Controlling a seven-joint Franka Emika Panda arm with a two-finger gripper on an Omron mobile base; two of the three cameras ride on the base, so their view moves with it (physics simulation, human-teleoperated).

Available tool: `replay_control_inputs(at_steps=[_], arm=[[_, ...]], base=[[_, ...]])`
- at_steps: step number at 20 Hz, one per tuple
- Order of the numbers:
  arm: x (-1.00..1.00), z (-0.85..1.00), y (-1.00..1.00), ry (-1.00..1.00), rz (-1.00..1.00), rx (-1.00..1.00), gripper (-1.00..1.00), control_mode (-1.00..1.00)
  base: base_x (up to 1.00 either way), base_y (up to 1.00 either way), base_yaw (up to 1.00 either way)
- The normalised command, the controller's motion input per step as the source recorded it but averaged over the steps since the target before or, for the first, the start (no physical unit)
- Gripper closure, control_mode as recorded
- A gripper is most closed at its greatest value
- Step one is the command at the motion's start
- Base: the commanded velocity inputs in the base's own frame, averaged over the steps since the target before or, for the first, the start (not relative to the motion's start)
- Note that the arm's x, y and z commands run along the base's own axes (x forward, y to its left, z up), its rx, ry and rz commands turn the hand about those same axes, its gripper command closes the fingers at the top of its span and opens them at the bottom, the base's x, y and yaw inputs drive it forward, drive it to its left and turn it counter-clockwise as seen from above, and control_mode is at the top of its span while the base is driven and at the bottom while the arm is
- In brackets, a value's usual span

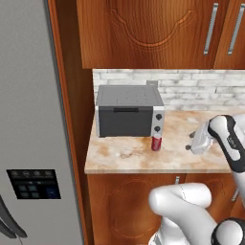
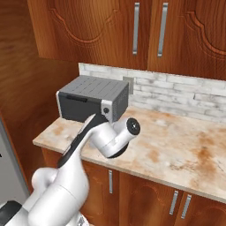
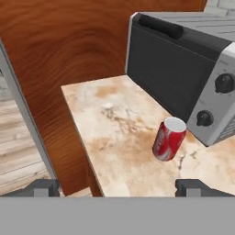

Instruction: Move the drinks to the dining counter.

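The gripper hovers above the table with its fingers spread wide, holding nothing. Just beyond it the red can stands upright, right in front of the toaster oven.

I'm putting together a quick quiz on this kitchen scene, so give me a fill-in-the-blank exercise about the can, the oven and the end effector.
1. The red can stands upright on the marbled ____.
2. Right behind the can sits a grey ____ with two knobs.
3. The end effector is ____, with nothing between its fingertips.
4. In the left base view, the can lies to the ____ of the end effector.

Missing words: counter; toaster oven; open; left
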Motion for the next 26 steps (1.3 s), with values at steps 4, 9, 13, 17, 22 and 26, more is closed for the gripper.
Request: replay_control_inputs(at_steps=[4,9,13,17,22,26], arm=[[0.3,-0.06,0.0,0.0,0.0,0.0,-1.0,-1.0],[0.45,-0.37,0.0,0.0,0.0,0.04,-1.0,-1.0],[0.23,-0.21,0.0,0.0,0.03,0.11,-1.0,-1.0],[0.0,-0.1,0.0,0.01,0.05,0.11,-1.0,-1.0],[0.0,-0.11,0.0,0.06,0.1,0.07,-1.0,-1.0],[0.01,-0.05,0.04,0.01,0.08,0.04,-1.0,-1.0]], base=[[0.0,0.0,0.0],[0.0,0.0,0.0],[0.0,0.0,0.0],[0.0,0.0,0.0],[0.0,0.0,0.0],[0.0,0.0,0.0]])
